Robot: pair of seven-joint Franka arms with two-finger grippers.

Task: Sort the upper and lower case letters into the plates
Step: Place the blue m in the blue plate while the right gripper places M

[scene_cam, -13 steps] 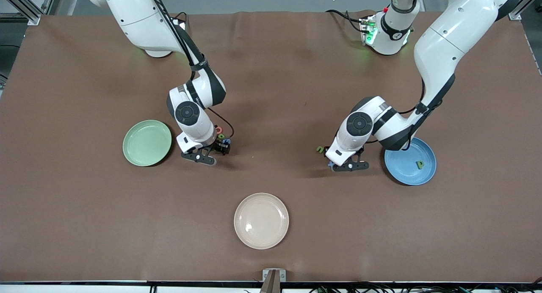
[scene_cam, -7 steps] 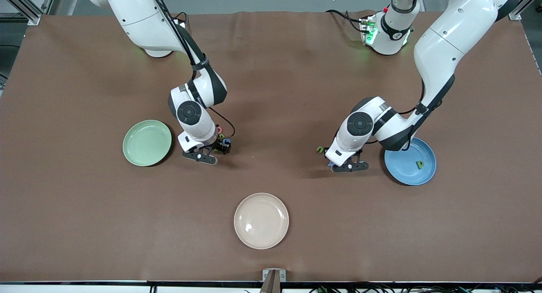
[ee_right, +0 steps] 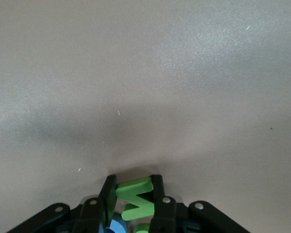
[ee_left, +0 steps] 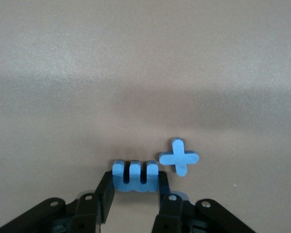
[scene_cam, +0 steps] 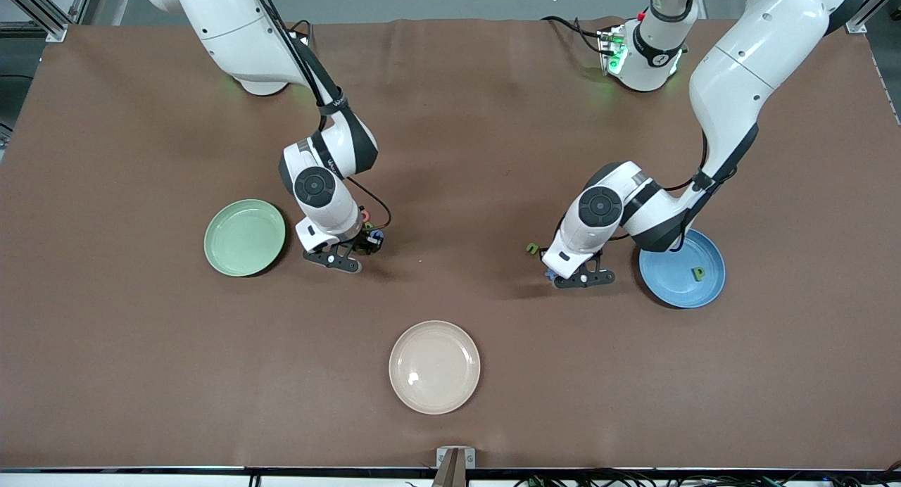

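Note:
My left gripper (scene_cam: 571, 270) is low over the table beside the blue plate (scene_cam: 669, 290), which holds a green p (scene_cam: 697, 274). In the left wrist view the gripper (ee_left: 136, 178) is shut on a blue E-like letter (ee_left: 135, 174), with a blue x (ee_left: 179, 156) lying just beside it. A green n (scene_cam: 533, 248) lies nearby. My right gripper (scene_cam: 343, 253) is low beside the light green plate (scene_cam: 244, 237). In the right wrist view it (ee_right: 134, 188) is shut on a green N (ee_right: 137, 198), above a blue letter (ee_right: 117, 225). Red (scene_cam: 364, 214), green and blue letters lie by it.
A cream-white plate (scene_cam: 434, 367) sits nearer the front camera, midway between the arms. The brown table mat (scene_cam: 450, 156) stretches wide around both grippers. Both arms' bases stand along the table's top edge in the front view.
Both grippers have shifted only very slightly over their letter groups. The plates and the loose letters have not moved.

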